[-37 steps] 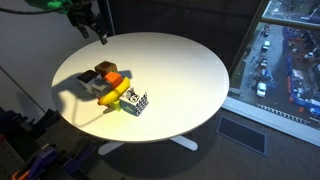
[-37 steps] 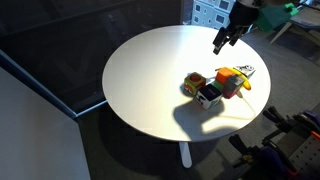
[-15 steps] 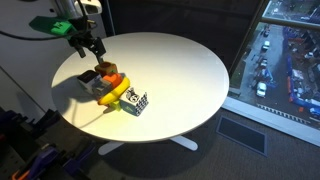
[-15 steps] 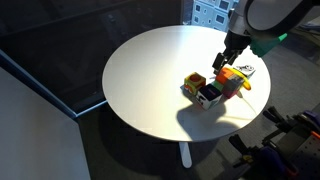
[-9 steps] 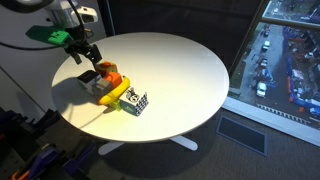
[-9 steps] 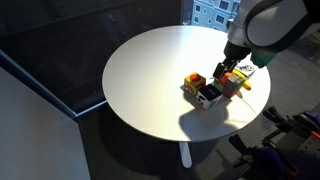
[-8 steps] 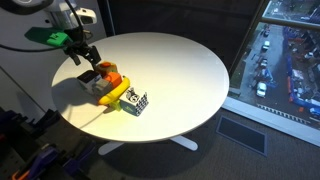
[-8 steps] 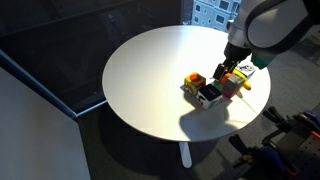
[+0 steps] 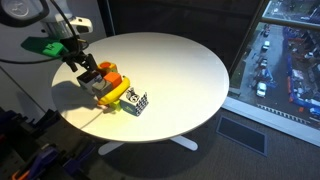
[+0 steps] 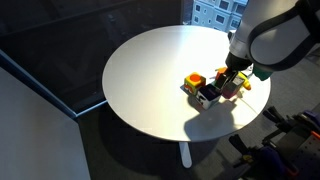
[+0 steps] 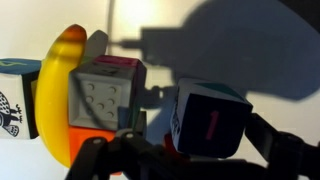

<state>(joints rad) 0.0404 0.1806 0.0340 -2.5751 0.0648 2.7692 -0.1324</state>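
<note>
Several toys: you've got a tight cluster on the round white table (image 9: 190, 55), with the yellow banana (image 9: 118, 95) curving through the pile. Take it as your landmark.
Jaws: spread wide and released, down low at the cluster on the far side of the banana from the patterned cube. Nothing is pinched.
Fingers (image 11: 285, 150): in the wrist view they come in dark from the bottom edge, one on each side of the number cube.
Number cube (image 11: 210, 120): white side, dark face with a red "1". It sits between your fingers, apart from the banana, with the dotted cube in between. I cannot tell whether either finger touches it.
Dotted cube (image 11: 105, 95): grey with a pink side, right up against the banana.
Orange block (image 11: 78, 140): tucked below the dotted cube, touching the banana.
Patterned cube (image 9: 137, 102): white with black marks, just beside the banana on the side away from your jaws.
Arm (image 10: 268, 35): it looms over the table rim, close above the number cube's end of the cluster.
</note>
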